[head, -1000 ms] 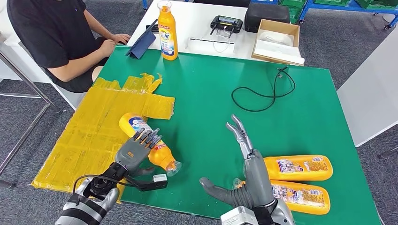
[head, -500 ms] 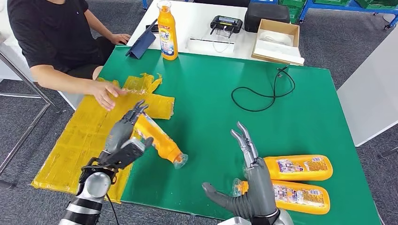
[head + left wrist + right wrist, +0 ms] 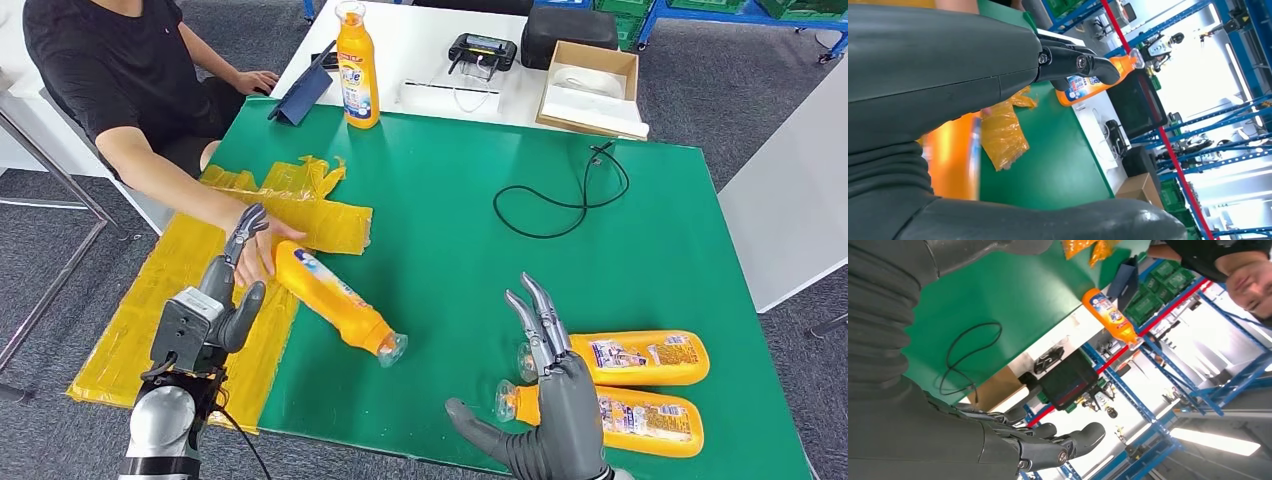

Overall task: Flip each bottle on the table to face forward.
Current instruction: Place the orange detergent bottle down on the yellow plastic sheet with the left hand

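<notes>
An orange bottle (image 3: 335, 300) lies on the green mat (image 3: 450, 220), cap toward me, its base end at the yellow plastic sheet (image 3: 190, 270). A person's hand (image 3: 262, 248) touches that base end. My left hand (image 3: 215, 305) is open just left of the bottle, fingers raised and apart from it. Two more orange bottles (image 3: 635, 358) (image 3: 625, 420) lie side by side at the front right, caps pointing left. My right hand (image 3: 548, 400) stands open beside their caps, holding nothing. Another orange bottle (image 3: 357, 70) (image 3: 1088, 82) (image 3: 1108, 315) stands upright at the mat's far edge.
A black cable (image 3: 560, 195) (image 3: 968, 355) loops on the mat's far right. Behind the mat a white table carries a cardboard box (image 3: 590, 85), a black controller (image 3: 482, 50) and a blue tablet stand (image 3: 300, 98). The person sits at the far left corner.
My left hand rose open from beside the bottle and drew back left. The bottle still lies on the mat. The person's arm reached in to its base. My right hand sank slightly.
</notes>
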`<state>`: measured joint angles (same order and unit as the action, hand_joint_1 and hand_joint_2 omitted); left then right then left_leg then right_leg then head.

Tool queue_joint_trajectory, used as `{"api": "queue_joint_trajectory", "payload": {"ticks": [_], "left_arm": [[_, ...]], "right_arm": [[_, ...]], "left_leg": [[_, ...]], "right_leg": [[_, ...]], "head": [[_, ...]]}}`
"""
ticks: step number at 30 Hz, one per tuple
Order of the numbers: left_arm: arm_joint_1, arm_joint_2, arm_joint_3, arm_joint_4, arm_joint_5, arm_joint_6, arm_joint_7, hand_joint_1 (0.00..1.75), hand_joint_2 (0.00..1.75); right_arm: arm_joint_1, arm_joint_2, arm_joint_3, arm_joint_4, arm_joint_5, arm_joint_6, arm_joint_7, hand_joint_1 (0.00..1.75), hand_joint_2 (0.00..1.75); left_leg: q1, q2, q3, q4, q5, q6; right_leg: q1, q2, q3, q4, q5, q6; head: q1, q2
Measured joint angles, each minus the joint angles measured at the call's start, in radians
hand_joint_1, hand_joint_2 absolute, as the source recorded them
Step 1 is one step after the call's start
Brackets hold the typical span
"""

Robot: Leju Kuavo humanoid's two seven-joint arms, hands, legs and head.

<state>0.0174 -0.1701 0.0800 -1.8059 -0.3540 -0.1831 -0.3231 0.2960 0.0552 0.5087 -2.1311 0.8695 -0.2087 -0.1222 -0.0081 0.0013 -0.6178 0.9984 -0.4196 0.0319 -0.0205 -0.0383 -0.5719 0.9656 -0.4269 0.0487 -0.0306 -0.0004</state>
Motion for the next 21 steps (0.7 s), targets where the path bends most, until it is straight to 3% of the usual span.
{"api": "queue_joint_trajectory", "payload": {"ticks": [7, 11, 15, 21], "left_arm": [[0.02, -0.011, 0.005, -0.031, 0.003, -0.001, 0.001, 0.0, 0.0], [0.046, -0.014, 0.01, -0.029, 0.031, -0.007, 0.018, 0.0, 0.0], [0.091, -0.013, 0.012, -0.024, 0.085, -0.024, 0.009, 0.0, 0.0], [0.126, -0.007, 0.007, -0.034, 0.153, -0.039, 0.017, 0.0, 0.0]], "right_arm": [[0.013, -0.004, -0.009, -0.006, 0.004, 0.002, 0.01, 0.0, 1.75], [0.032, -0.019, -0.011, -0.003, -0.019, 0.045, 0.07, 0.0, 1.75], [0.075, -0.087, -0.01, 0.002, -0.026, 0.046, 0.141, 0.0, 1.75], [0.135, -0.244, 0.001, 0.0, 0.019, 0.008, 0.298, 0.0, 1.75]], "left_leg": [[0.0, 0.0, 0.0, 0.0, 0.0, 0.0], [0.0, 0.0, 0.001, 0.0, 0.0, 0.0], [0.0, 0.0, 0.0, 0.0, -0.001, 0.0], [-0.001, 0.0, 0.0, 0.0, -0.002, 0.001]], "right_leg": [[0.0, 0.0, 0.0, 0.0, 0.0, 0.0], [0.0, 0.0, 0.001, 0.0, 0.0, 0.0], [0.0, 0.0, 0.0, 0.0, 0.0, 0.0], [-0.001, 0.0, 0.0, -0.001, 0.0, 0.0]], "head": [[0.0, 0.0], [0.0, 0.0], [0.0, 0.0], [0.0, 0.0]]}}
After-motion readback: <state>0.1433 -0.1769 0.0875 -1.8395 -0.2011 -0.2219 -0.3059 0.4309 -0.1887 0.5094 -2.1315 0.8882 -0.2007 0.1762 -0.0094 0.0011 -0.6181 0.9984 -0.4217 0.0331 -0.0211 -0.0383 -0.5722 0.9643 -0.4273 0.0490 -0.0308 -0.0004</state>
